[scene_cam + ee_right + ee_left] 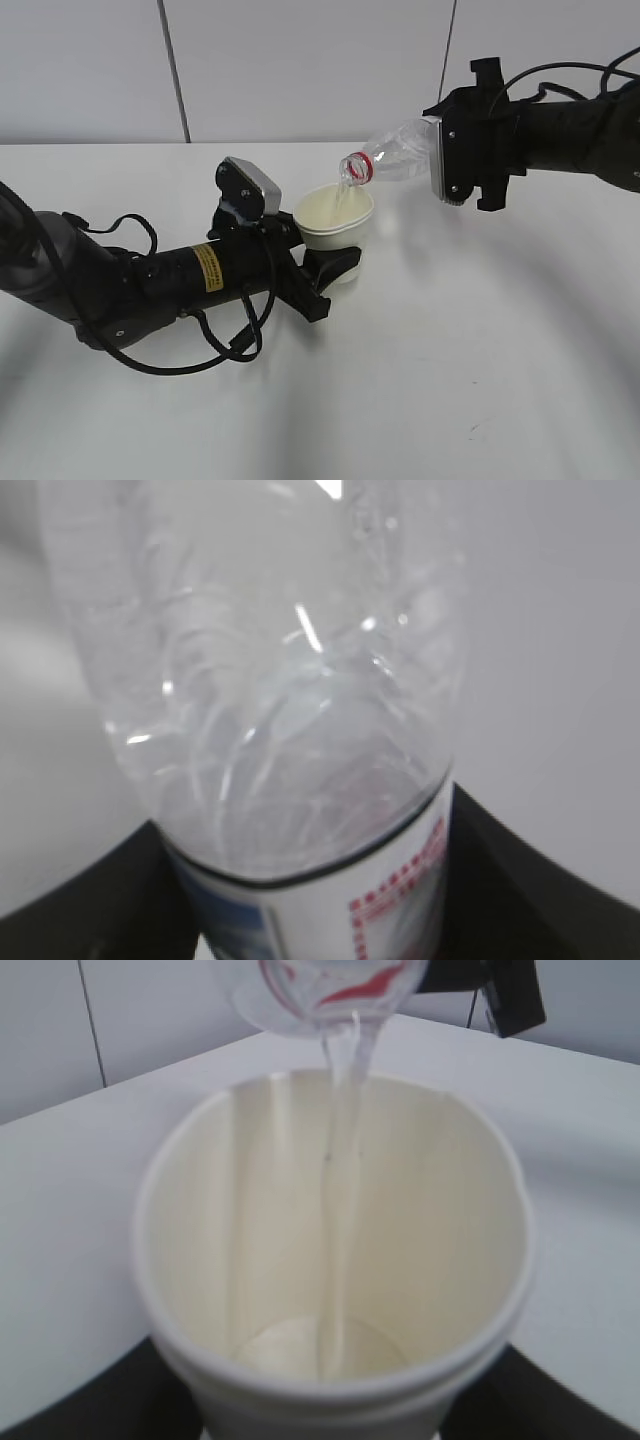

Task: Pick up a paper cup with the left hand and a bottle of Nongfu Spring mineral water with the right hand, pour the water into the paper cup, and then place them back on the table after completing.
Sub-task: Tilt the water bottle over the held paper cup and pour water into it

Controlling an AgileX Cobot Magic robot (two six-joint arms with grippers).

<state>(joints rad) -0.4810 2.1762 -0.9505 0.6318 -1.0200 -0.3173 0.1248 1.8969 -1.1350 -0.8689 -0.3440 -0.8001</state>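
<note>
The white paper cup (336,228) (330,1260) is upright, held just above the table (480,360) by my left gripper (325,268), whose black fingers (60,1410) clasp its lower wall. My right gripper (470,150) holds the clear Nongfu Spring bottle (395,155) (290,710) tipped sideways, its red-ringed mouth (356,168) over the cup's rim. A thin stream of water (340,1180) runs from the mouth down into the cup and collects at its bottom. The black right fingers (520,890) press on the labelled part of the bottle.
The white table stretches around both arms with a grey panelled wall (300,60) behind. The left arm's black cables (200,350) loop just above the tabletop.
</note>
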